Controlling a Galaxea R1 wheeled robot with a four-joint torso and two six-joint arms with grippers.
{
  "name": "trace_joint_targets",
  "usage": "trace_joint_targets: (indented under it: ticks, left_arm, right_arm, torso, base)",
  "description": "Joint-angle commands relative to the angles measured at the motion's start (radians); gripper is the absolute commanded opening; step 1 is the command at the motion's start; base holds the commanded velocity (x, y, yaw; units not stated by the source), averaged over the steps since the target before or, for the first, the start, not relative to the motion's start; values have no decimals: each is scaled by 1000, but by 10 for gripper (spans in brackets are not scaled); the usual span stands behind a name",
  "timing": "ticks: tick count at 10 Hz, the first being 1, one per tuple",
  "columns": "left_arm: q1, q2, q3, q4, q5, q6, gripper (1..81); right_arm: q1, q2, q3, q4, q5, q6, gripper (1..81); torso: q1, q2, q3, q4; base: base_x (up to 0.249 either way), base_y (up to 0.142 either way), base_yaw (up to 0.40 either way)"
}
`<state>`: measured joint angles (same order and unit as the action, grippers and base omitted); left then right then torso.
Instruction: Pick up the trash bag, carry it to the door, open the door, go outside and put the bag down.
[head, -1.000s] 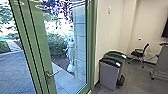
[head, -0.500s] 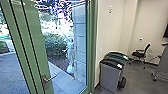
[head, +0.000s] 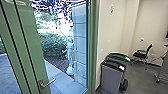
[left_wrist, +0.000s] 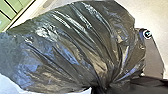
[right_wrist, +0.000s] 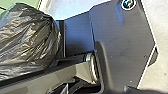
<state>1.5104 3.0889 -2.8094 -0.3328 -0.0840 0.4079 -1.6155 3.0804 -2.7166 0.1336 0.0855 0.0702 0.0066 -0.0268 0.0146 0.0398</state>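
Note:
The shiny black trash bag bulges large in the left wrist view, its folds drawn together into a tight neck. At that gathered neck is my left gripper, shut on the bag. The right wrist view has the same bag beside the robot's own dark plate and jointed bar. In the head view stands the green-framed glass door, with a metal lever handle at the lower left. Whether the door is fully closed, I cannot tell.
Right of the door frame, two wheeled bins stand by the wall, a grey one before one with a green lid. Farther back is a black chair. Through the glass show paving, a bush and a pale upright figure.
The head view has shifted as the robot moved. The door handle now appears lower and farther left, and the bins a little farther right.

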Motion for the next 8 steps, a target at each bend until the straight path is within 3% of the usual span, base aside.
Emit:
trace_joint_targets:
  ticks: [1,3,8]
  left_arm:
    - [-55,-1,-2,9,47,5,10]
    - [-55,-1,-2,9,47,5,10]
    - [-57,1,-2,9,47,5,10]
  right_arm:
    - [38,8,6,-9,-56,-4,811]
    - [38,8,6,-8,-56,-4,811]
    - [39,10,6,-9,-56,-4,811]
  torso:
    - [0,0,0,0]
    - [0,0,0,0]
    - [0,0,0,0]
  base:
    - [140,68,0]
    - [138,68,0]
    - [115,0,0]
